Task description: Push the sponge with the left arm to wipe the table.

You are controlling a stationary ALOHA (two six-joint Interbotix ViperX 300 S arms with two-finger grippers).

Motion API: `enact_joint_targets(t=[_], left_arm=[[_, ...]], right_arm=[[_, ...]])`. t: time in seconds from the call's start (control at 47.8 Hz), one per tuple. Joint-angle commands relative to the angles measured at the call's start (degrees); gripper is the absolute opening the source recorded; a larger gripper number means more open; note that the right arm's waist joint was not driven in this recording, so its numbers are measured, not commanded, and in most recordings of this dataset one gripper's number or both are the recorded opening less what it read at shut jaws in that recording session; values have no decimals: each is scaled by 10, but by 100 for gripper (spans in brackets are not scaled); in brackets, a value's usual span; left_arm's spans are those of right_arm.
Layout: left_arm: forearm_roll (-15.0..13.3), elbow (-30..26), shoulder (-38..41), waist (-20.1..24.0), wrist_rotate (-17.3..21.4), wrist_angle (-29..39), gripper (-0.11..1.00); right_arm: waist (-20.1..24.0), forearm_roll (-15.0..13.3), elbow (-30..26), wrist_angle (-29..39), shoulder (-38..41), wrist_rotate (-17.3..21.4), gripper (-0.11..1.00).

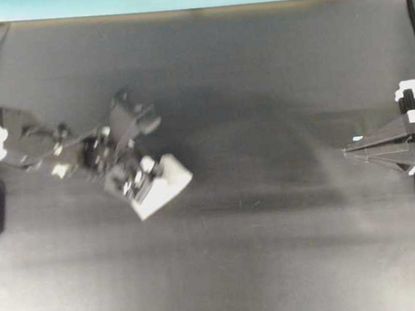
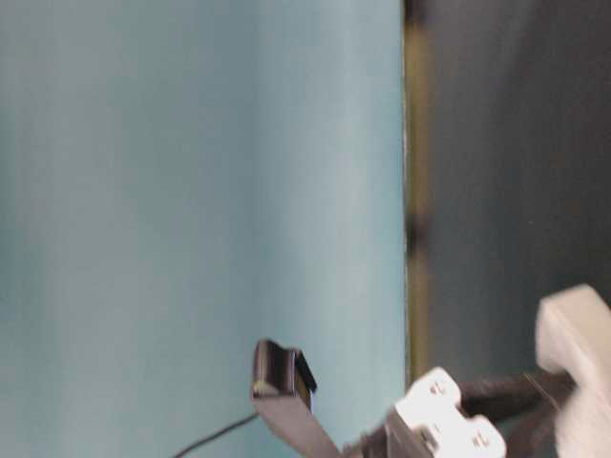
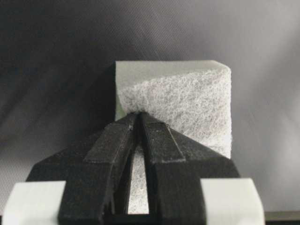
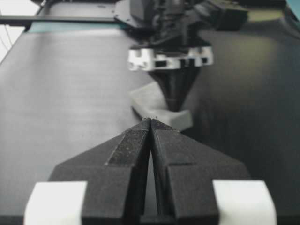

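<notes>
1. The black left gripper [image 3: 139, 115], fingers clenched tip to tip and empty, presses the white rectangular fibrous sponge [image 1: 168, 184] left of centre on the matte black table [image 1: 275, 266].
2. Its narrow tip could slip off, so the sponge pivots aside.
3. The right gripper [image 4: 151, 121], clenched and empty at far right, poses no risk.

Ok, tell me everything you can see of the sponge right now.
The sponge is a small white rectangular block, smooth foam on one face and fibrous scouring fleece on another. It lies flat on the black table, left of centre in the overhead view. The left gripper, tips together, presses down on its top face. Nothing else touches it.
</notes>
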Motion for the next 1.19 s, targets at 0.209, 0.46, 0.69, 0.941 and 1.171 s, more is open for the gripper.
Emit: enact_joint_targets(t=[0.209, 0.46, 0.69, 0.941, 1.171], left_arm=[[1, 25, -18, -121, -58, 1, 5], [1, 40, -20, -203, -108, 2, 5], [1, 40, -21, -258, -128, 2, 5], [1, 40, -21, -256, -123, 1, 5], [3, 34, -40, -243, -107, 0, 5]], right_arm=[[0, 1, -4, -6, 3, 3, 0], [0, 1, -4, -6, 3, 3, -1], [0, 1, -4, -6, 3, 3, -1], [0, 1, -4, -6, 3, 4, -1], [0, 1, -4, -6, 3, 3, -1]])
